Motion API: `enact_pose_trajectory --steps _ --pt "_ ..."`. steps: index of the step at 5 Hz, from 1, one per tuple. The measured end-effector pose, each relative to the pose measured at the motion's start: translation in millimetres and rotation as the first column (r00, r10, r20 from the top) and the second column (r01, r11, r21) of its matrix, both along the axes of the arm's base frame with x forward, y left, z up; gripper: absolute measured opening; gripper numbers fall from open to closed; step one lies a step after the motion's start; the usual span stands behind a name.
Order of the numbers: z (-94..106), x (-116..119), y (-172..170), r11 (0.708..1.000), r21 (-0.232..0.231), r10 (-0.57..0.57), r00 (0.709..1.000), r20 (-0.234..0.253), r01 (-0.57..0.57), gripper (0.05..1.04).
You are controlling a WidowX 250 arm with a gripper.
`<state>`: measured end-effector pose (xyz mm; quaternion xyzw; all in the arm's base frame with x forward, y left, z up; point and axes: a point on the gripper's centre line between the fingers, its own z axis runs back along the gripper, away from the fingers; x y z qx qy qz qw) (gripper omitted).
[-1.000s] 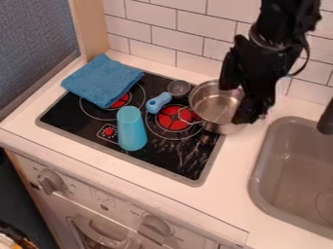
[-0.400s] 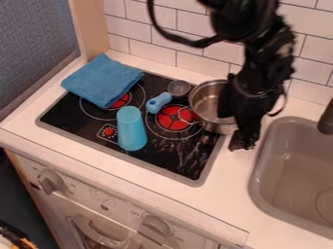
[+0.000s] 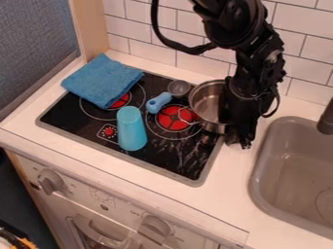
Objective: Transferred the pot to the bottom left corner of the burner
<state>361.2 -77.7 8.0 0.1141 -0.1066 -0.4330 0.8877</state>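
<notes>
Pot (image 3: 207,101) is sitting upright at the right side of the stove (image 3: 162,158), overlapping the right-hand red burner ring (image 3: 174,118). Gripper (image 3: 238,141) is hanging down at the pot's right side, covering part of the rim; from there the pot is lying to the left and a bit far. Wire handle (image 3: 187,115) is pointing left over the red, away from the gripper. Can't tell if the gripper is open or closed, or if it is grasping or just touching the rim. Target looks to be the near left, so the next move is probably needing a hold or push leftward. Blue cup-like thing (image 3: 132,129) is standing roughly that way and could be getting knocked; blue cloth (image 3: 102,80) is lying far left.
</notes>
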Motion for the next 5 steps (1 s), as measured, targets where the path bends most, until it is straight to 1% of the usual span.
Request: enact_pose_trajectory --steps 1,2,3,4,5 --pt "-0.2 -2 -1 1.000 0.004 -0.011 1.000 -0.012 0.011 0.351" --pt "0.0 -4 -5 0.999 0.017 -0.028 0.999 -0.021 0.028 0.196" --pt "1.0 -6 -10 0.998 0.029 -0.046 0.998 -0.033 0.047 0.115" --pt "1.6 -10 -18 0.997 0.033 -0.070 0.997 -0.046 0.071 0.100" --pt "7.2 -16 -28 0.992 0.054 -0.114 0.992 -0.059 0.117 0.100"
